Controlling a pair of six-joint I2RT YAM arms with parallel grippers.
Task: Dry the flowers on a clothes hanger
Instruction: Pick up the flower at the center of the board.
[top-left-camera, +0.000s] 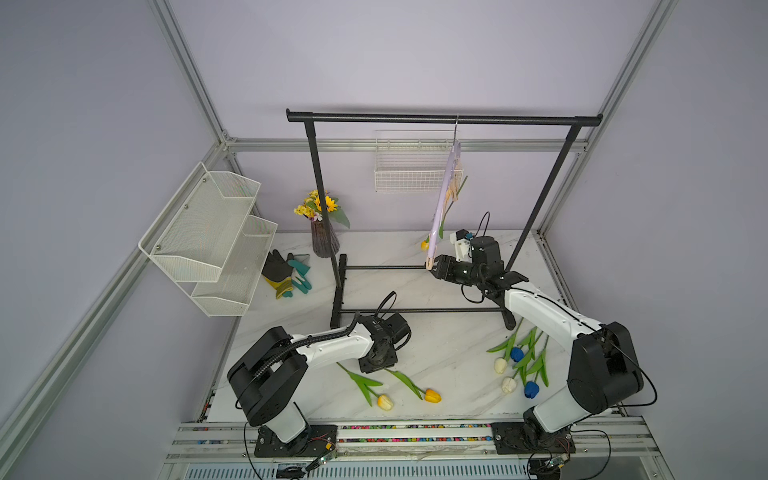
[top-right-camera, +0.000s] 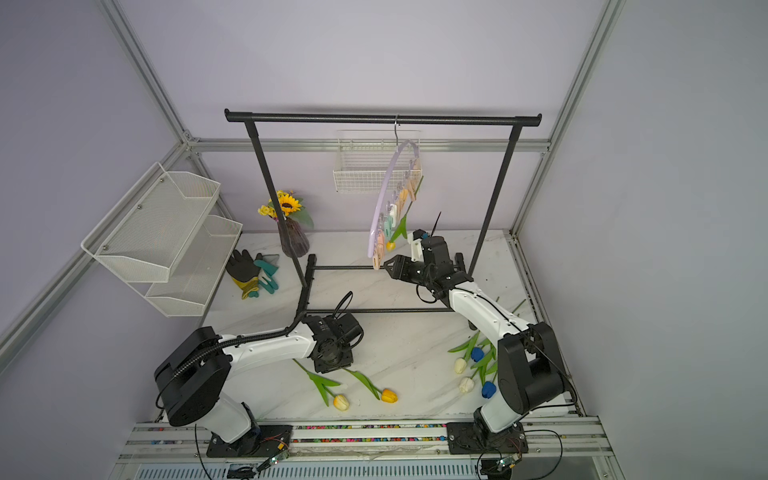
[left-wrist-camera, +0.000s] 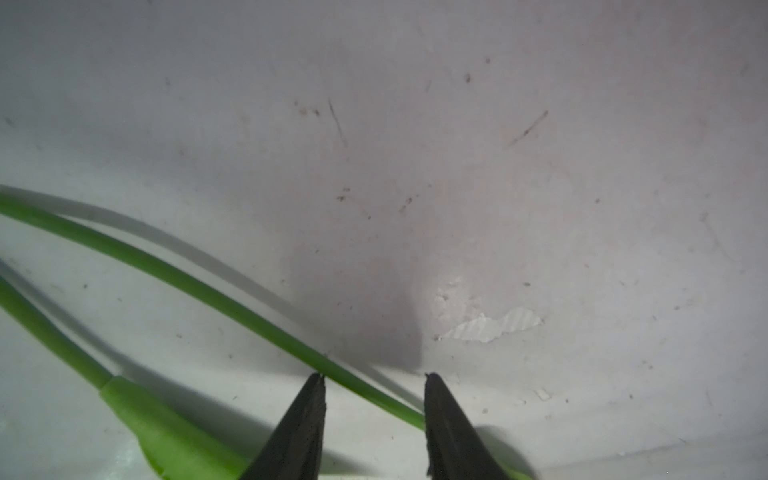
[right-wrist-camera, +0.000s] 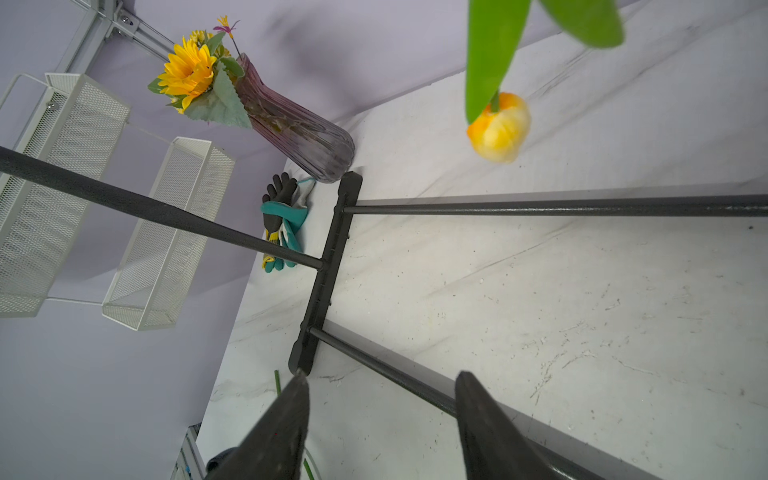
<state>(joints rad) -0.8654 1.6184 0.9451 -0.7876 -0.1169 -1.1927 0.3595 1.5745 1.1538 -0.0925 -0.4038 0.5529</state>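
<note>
The pale lilac clothes hanger (top-left-camera: 444, 195) hangs by its hook from the black rack's top bar, seen almost edge-on. One yellow tulip (top-right-camera: 390, 246) dangles head down from a clip on it. My right gripper (top-left-camera: 433, 270) is open beside the lowest pink clip (top-right-camera: 377, 261), with nothing between its fingers in the right wrist view. On the table lie a yellow-white tulip (top-left-camera: 385, 402), an orange tulip (top-left-camera: 432, 395) and a bunch of white and blue flowers (top-left-camera: 517, 368). My left gripper (left-wrist-camera: 374, 376) points down with its jaws apart on either side of a thin green stem (left-wrist-camera: 208, 291) on the table.
The black garment rack (top-left-camera: 444, 119) has base bars (top-left-camera: 415, 310) running across the table between the arms. A purple vase of sunflowers (top-left-camera: 324, 241) and garden gloves (top-left-camera: 286, 272) sit at the back left. White mesh shelves (top-left-camera: 208, 232) and a wire basket (top-left-camera: 409, 168) hang on the walls.
</note>
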